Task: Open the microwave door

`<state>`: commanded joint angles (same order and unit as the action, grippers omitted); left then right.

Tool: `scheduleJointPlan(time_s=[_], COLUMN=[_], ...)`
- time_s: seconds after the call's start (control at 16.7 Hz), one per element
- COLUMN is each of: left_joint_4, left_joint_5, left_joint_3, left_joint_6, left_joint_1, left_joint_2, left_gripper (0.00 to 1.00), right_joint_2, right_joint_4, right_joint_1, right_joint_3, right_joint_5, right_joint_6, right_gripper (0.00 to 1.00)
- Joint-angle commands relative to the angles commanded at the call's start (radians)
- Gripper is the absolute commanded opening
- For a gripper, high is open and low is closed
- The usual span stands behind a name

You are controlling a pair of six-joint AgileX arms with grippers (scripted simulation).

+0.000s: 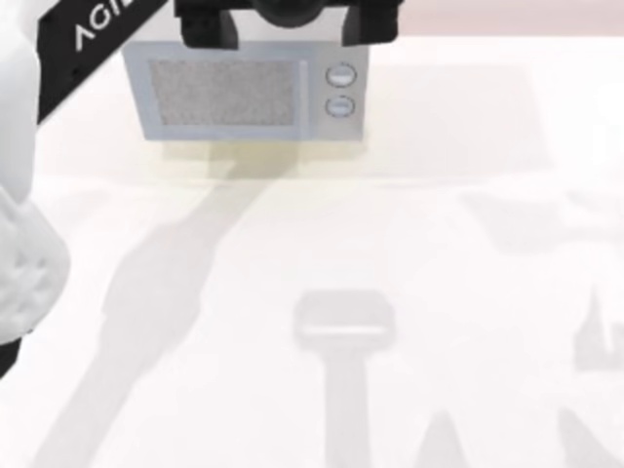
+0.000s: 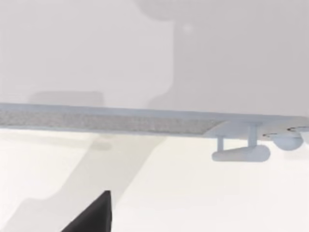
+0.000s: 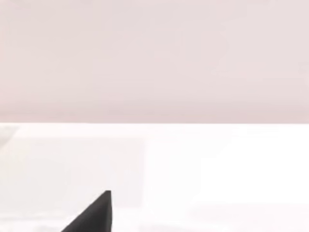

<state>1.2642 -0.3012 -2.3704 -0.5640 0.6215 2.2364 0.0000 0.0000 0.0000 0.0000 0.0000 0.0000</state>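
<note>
The microwave stands at the table's back left. Its door lies flush with the front, the slim handle beside the panel with two knobs. My left gripper hangs above the microwave's top, over its front edge. In the left wrist view I look down along the door, the handle and one knob. Only one dark fingertip shows there, apart from the handle and holding nothing. My right gripper is out of the top view. One of its fingertips hangs over bare table.
The white table stretches in front of and to the right of the microwave, crossed by arm shadows. The left arm's white body fills the left edge. A pale wall rises behind the table's far edge.
</note>
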Motion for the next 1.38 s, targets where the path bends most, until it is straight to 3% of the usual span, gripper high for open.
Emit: scheduleJointPlan(time_s=[0.42, 0.72, 1.38], left_joint_4=[-0.207, -0.233, -0.233], left_joint_5=[0.019, 0.021, 0.021], left_joint_3=[0.116, 0.132, 0.132], left_joint_6=[0.041, 0.047, 0.047], left_joint_1=[-0.039, -0.046, -0.046], left_joint_2=[0.073, 0.085, 0.085], left_gripper=[1.00, 1.00, 0.17], right_joint_2=[0.000, 0.000, 0.000], right_joint_4=[0.000, 0.000, 0.000], right_joint_1=[0.000, 0.000, 0.000], right_joint_3=[0.000, 0.000, 0.000], right_joint_5=[0.000, 0.000, 0.000], right_joint_6=[0.000, 0.000, 0.000], right_gripper=[1.00, 1.00, 1.00])
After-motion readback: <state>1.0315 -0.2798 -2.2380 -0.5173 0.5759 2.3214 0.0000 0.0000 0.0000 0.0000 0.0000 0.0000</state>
